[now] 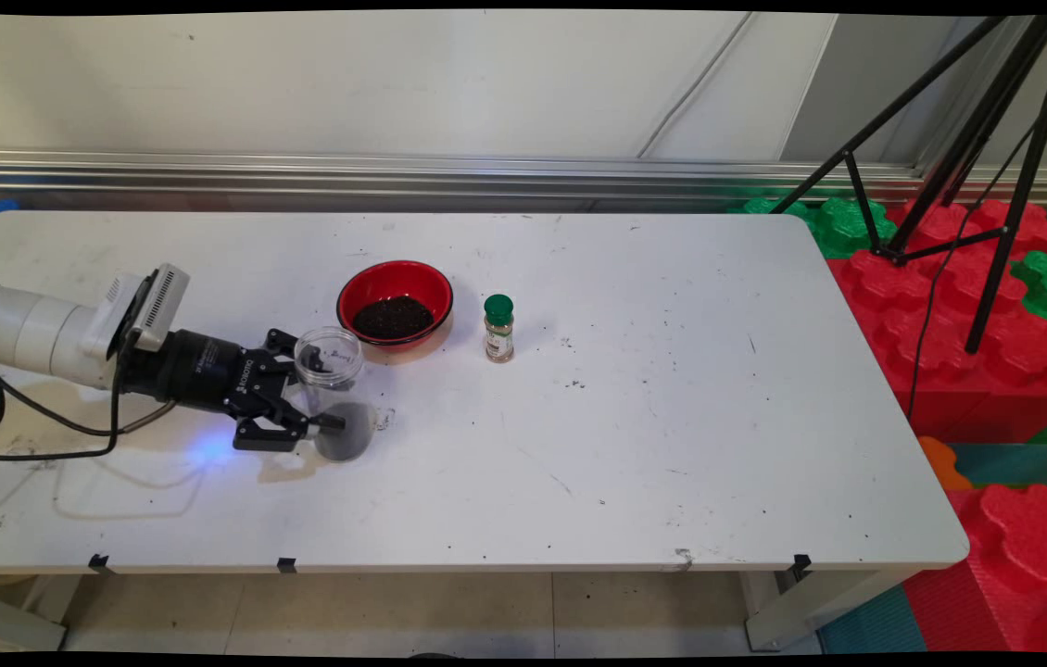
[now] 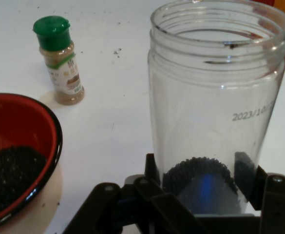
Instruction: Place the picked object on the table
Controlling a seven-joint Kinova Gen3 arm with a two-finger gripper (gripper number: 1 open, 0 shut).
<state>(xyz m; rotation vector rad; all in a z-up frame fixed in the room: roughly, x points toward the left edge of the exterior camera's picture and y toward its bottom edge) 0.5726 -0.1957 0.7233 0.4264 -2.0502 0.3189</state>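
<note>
A clear plastic jar point(image 1: 333, 384) point(image 2: 215, 97) stands upright on the white table point(image 1: 625, 435), lid off, with a thin layer of dark grains at its bottom. My gripper point(image 1: 324, 396) point(image 2: 198, 175) reaches in from the left, low over the table, and its fingers press against both sides of the jar near the base. Just behind the jar sits a red bowl point(image 1: 395, 301) point(image 2: 15, 146) holding dark grains. A small spice bottle point(image 1: 498, 329) point(image 2: 62, 61) with a green cap stands to the right of the bowl.
Black cables point(image 1: 32, 435) hang from the arm over the table's left side. Red and green foam blocks point(image 1: 977, 315) and a black tripod point(image 1: 977, 148) stand beyond the table's right end.
</note>
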